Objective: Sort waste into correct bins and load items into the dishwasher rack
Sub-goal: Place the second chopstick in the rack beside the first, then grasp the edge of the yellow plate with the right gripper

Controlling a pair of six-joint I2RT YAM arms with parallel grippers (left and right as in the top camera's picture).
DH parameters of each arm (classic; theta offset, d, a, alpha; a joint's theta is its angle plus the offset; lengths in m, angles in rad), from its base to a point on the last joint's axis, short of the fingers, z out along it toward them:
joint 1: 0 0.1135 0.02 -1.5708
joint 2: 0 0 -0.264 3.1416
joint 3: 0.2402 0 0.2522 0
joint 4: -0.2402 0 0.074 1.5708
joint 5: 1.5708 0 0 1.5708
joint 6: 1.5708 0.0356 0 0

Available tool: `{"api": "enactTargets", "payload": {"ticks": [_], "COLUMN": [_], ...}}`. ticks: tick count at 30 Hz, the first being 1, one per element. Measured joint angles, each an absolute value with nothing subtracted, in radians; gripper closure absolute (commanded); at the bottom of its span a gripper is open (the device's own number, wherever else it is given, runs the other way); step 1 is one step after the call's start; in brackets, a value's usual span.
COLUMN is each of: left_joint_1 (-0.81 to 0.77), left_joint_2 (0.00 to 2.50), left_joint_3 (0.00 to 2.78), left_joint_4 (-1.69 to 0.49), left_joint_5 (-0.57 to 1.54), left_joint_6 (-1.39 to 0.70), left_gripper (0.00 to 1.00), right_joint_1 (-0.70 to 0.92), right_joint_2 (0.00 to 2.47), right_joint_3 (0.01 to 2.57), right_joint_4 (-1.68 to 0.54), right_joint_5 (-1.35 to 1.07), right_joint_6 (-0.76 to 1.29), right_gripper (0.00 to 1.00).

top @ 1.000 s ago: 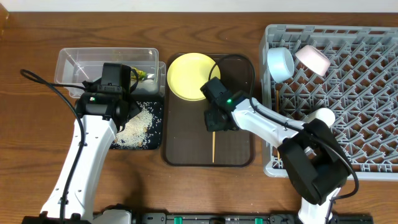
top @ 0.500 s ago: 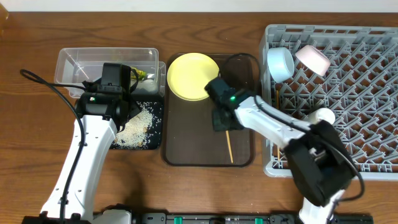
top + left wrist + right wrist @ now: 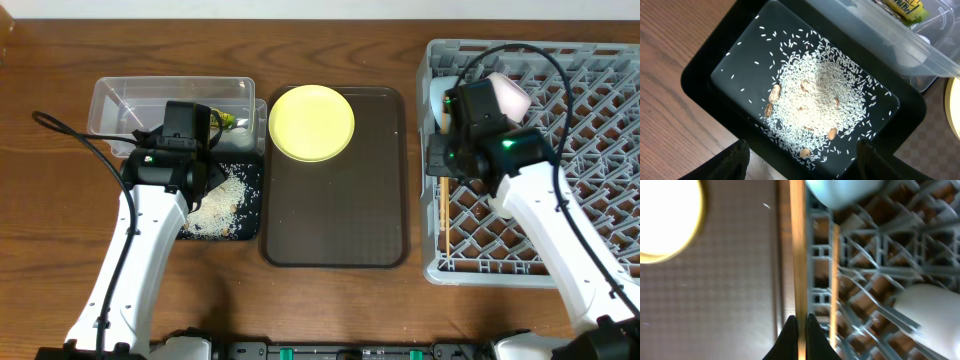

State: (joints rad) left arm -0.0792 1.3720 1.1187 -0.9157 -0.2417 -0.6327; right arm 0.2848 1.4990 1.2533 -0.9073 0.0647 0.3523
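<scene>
One wooden chopstick (image 3: 799,255) clamped in right gripper (image 3: 800,319) — axis near-far, along left edge of grey pegged plastic rack (image 3: 590,130).

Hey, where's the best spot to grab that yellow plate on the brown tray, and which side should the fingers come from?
Pinch the rim of the yellow plate; it lies flat, so only its edge offers a hold. Probably come from its near-right side, over the bare brown tray, since the left edge sits close to the clear tub.
</scene>
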Motion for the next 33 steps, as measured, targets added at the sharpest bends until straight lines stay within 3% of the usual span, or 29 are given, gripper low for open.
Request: {"api": "enactTargets", "payload": {"ticks": [6, 10, 18, 26, 33], "left_joint_1": [-0.079, -0.079, -0.079, -0.079, -0.079], "left_joint_2": [1.372, 1.372, 1.372, 1.372, 1.372], "left_joint_3": [1.119, 1.119, 1.119, 1.119, 1.119], "left_joint_4": [-0.915, -0.915, -0.915, -0.913, -0.913], "left_joint_5": [-0.242, -0.242, -0.242, -0.242, -0.242], "left_joint_6": [-0.633, -0.633, -0.633, -0.633, -0.633], "left_gripper": [0.29, 0.29, 0.28, 0.28, 0.29], "right_joint_1": [0.226, 0.227, 0.226, 0.238, 0.34], "right_joint_2": [1.527, 1.567, 1.582, 1.582, 1.587], "right_joint_3": [1.228, 1.2, 1.194, 1.195, 1.196], "right_joint_4": [-0.93, -0.923, -0.833, -0.568, -0.349], "right_joint_5": [0.068, 0.066, 0.068, -0.031, -0.121], "right_joint_6": [0.308, 0.298, 0.281, 0.255, 0.234], "right_gripper": [0.98, 0.85, 0.75, 0.67, 0.6]}}
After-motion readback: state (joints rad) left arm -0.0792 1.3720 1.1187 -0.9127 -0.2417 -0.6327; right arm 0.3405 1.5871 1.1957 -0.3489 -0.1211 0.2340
